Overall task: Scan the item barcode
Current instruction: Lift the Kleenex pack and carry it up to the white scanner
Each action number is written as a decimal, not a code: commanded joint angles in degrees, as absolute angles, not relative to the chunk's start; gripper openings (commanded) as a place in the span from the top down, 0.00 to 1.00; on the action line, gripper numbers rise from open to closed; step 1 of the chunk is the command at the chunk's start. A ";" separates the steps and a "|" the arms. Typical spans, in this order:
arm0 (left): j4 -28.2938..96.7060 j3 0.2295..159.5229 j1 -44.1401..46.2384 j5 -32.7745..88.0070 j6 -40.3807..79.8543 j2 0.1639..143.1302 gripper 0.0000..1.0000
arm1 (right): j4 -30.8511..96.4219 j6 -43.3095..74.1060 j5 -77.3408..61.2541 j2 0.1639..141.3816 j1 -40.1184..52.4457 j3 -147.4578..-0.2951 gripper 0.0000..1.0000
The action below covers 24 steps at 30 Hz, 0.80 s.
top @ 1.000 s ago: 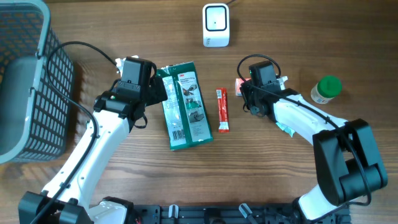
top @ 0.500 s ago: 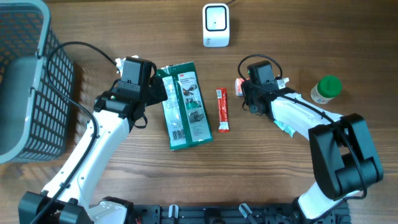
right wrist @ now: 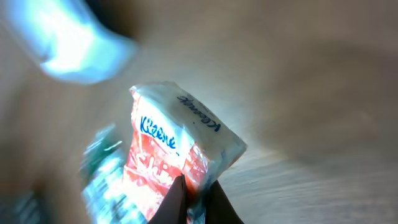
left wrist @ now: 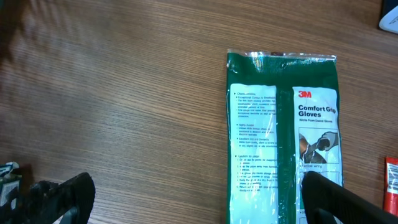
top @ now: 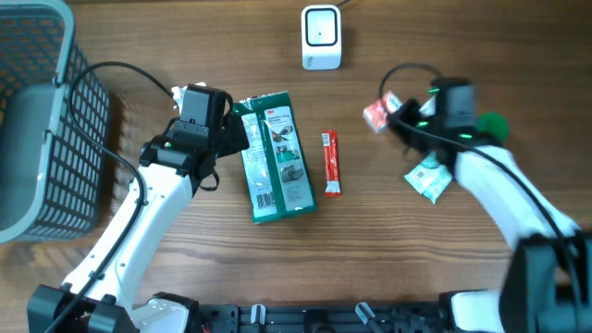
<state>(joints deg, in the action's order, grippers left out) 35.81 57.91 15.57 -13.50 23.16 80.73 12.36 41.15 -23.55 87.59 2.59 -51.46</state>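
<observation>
My right gripper (top: 396,115) is shut on a small red-and-white Kleenex tissue pack (top: 376,113), held off the table right of centre. In the right wrist view the pack (right wrist: 171,146) is pinched at its lower edge between my dark fingers (right wrist: 177,199), and the picture is blurred. The white barcode scanner (top: 321,37) stands at the back centre. My left gripper (left wrist: 193,199) is open and well above the table, with its right finger above the green 3M gloves package (left wrist: 283,143), which lies flat (top: 276,157).
A red stick packet (top: 330,163) lies between the gloves and the right arm. A green-and-white sachet (top: 427,178) lies under the right arm, and a green-capped bottle (top: 493,123) stands behind it. A grey mesh basket (top: 42,111) fills the left edge.
The right gripper closed on the tissue pack and lifted it off the table. The right arm swung to the right with it. The left arm has not moved.
</observation>
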 commanded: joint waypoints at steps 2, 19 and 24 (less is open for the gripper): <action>35.59 58.35 15.25 -13.98 22.50 80.84 0.00 | 14.98 18.17 -66.19 83.57 -6.15 -51.64 0.96; 35.59 58.35 15.25 -14.00 22.50 80.84 0.00 | 23.83 7.09 -93.08 77.43 -7.66 -51.62 0.96; 35.59 58.35 15.25 -13.98 22.50 80.84 0.00 | 27.46 7.11 -93.08 65.06 -7.49 -51.62 0.96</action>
